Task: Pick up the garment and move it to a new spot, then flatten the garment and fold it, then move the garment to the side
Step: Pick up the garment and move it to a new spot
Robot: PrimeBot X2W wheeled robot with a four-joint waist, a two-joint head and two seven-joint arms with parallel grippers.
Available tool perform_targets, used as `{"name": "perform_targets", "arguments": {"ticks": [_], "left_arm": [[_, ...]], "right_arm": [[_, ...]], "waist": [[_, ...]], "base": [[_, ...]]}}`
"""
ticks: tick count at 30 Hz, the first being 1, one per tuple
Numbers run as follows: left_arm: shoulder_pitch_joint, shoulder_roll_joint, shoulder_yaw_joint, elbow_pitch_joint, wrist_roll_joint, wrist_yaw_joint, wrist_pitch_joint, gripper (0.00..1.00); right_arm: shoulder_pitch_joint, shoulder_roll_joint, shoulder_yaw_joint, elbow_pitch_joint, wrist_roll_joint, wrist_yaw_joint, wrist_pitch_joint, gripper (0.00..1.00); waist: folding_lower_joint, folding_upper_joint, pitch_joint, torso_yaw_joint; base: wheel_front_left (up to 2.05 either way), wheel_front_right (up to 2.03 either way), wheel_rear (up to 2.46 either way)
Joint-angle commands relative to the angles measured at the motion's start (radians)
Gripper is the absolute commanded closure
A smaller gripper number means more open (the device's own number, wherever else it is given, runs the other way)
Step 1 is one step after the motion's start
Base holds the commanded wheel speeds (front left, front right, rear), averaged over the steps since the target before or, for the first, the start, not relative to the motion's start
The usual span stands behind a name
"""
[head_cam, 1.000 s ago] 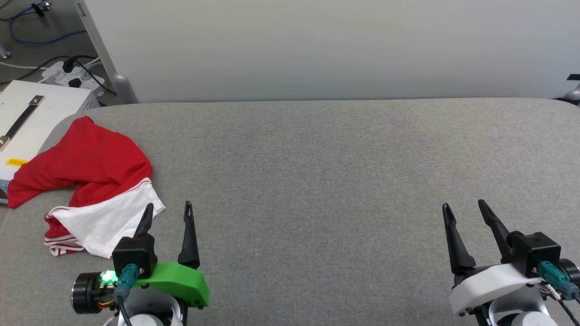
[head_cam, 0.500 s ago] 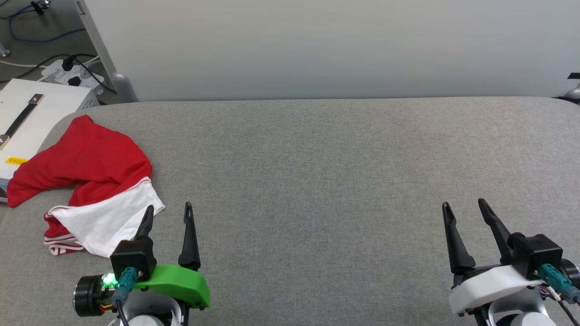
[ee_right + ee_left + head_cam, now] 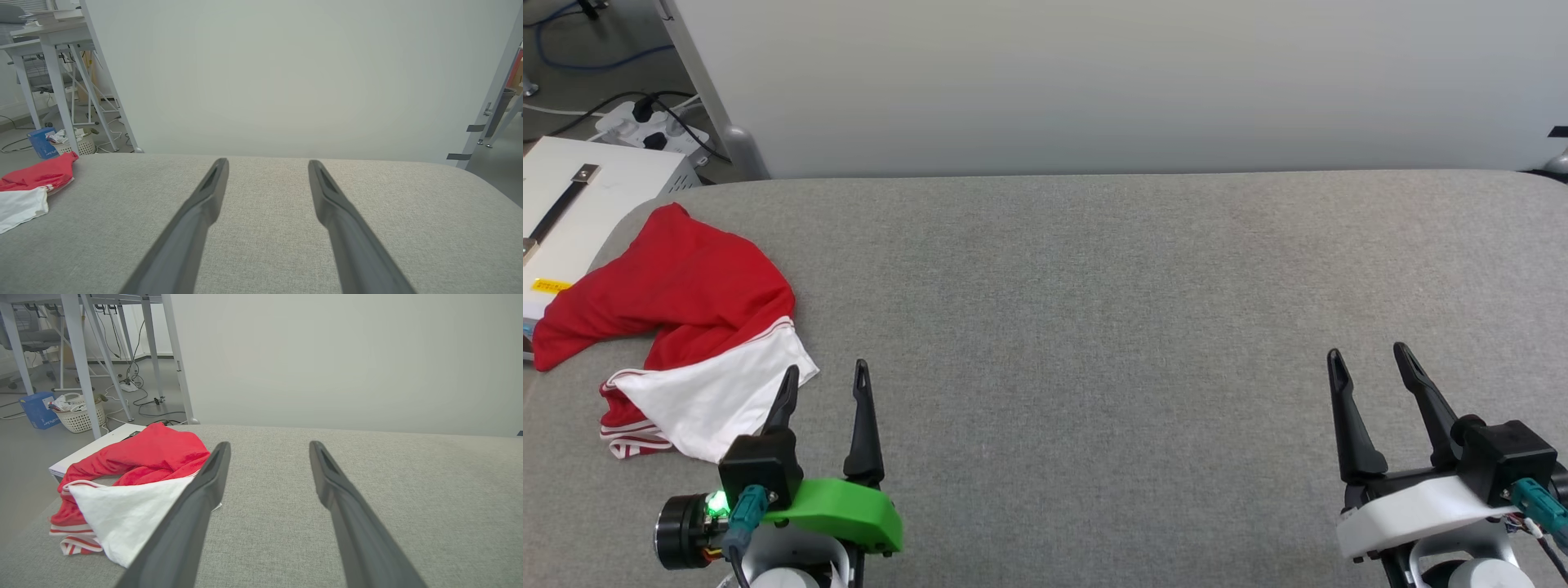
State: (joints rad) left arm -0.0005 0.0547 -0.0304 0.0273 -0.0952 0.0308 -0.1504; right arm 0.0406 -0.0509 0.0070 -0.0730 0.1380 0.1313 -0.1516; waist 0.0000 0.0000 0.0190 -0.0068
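The left gripper (image 3: 827, 369) has its 2 fingers spread wide and empty, just right of the white sleeve of the garment (image 3: 686, 302). The right gripper (image 3: 1366, 351) is equally wide and empty, well apart to the garment's right. The garment lies crumpled at the left corner of the grey table (image 3: 1054, 286), its red end reaching the edge beside a white box (image 3: 572, 212).

Bright, soft light lies evenly on the grey counter (image 3: 1094, 286) ahead of the jaws. Shadows beneath the jaws are very faint. In the wrist views the jaws look blurry near the camera, and desk legs (image 3: 80, 363) left of them lean.
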Motion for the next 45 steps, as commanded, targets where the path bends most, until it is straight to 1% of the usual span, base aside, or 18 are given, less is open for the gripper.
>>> {"name": "perform_targets", "arguments": {"ticks": [1,21,27,31,36,45], "left_arm": [[0.001,-0.003,-0.002,-0.002,-0.005,-0.001,-0.011,0.00],[0.019,-0.004,-0.009,0.040,-0.030,0.004,-0.057,0.00],[0.022,-0.004,-0.013,0.052,-0.039,0.008,-0.069,0.00],[0.020,-0.004,-0.012,0.059,-0.051,0.013,-0.077,0.00],[0.014,-0.004,-0.006,0.064,-0.061,0.018,-0.088,0.00],[0.006,-0.004,0.009,0.070,-0.091,0.028,-0.107,0.00]], "right_arm": [[0.005,0.000,0.003,-0.009,0.007,0.000,-0.012,0.00],[0.049,0.001,0.010,0.026,0.017,0.000,-0.056,0.00],[0.055,0.001,0.023,0.026,0.015,0.000,-0.069,0.00],[0.056,0.001,0.037,0.022,0.013,0.000,-0.077,0.00],[0.055,0.001,0.057,0.016,0.010,-0.001,-0.087,0.00],[0.056,0.001,0.082,0.012,0.009,-0.001,-0.106,0.00]], "waist": [[0.0000,0.0000,0.000,0.000],[0.0000,0.0000,-0.002,-0.002],[0.0000,0.0000,-0.002,0.007],[0.0000,0.0000,0.004,0.025],[0.0000,0.0000,0.016,0.066],[0.0000,0.0000,0.040,0.174]], "base": [[0.00,0.00,0.00],[0.00,0.00,0.00],[0.00,0.00,0.00],[0.00,0.00,0.00],[0.00,0.00,0.00],[0.00,0.00,0.00]]}}
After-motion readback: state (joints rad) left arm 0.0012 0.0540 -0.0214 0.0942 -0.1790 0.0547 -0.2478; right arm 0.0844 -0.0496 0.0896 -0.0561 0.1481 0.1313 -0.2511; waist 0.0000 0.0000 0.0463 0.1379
